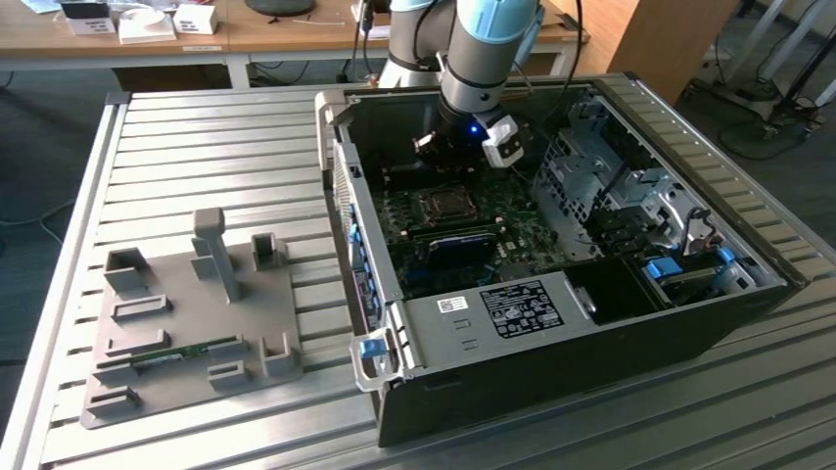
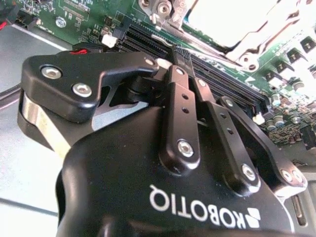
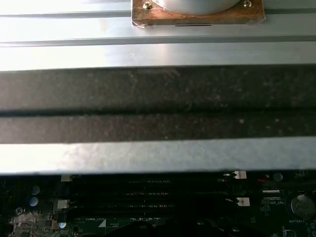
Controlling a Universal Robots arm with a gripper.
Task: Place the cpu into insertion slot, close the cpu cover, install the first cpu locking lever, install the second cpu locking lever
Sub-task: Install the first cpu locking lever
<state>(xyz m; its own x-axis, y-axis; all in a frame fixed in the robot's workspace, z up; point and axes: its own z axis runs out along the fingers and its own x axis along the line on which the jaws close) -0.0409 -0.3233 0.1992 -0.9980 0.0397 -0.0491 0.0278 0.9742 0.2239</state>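
Gripper (image 1: 453,157) sits low inside the open computer case (image 1: 549,387), hanging from the arm (image 1: 490,39) over the far part of the board. In the second wrist view the gripper (image 2: 180,54) has its black links converging to one point. We read it as closed, and we see nothing between the tips.

- surface (image 1: 209,147): slatted metal. It carries the case on the exterior view's right and a grey fixture plate (image 1: 176,294) on the exterior view's left, well apart.
- fixture plate: a small green memory stick (image 1: 170,354) lies along its near edge.
- circuit board (image 1: 523,235): green, flat on the case floor.
- drive cage (image 1: 614,186): grey metal, to the exterior view's right of the board.
- memory slots (image 2: 217,79): long and black. In the second wrist view they run just past the gripper tips, between the gripper and the socket.
- insertion slot (image 1: 444,206): square with a silvery rim, mid-board. It lies just nearer than the gripper in the exterior view, close to it but not touching.
- cpu cover (image 2: 237,47): silvery frame lying down around a washed-out bright square.
- cpu: we can't tell whether it sits in the slot.
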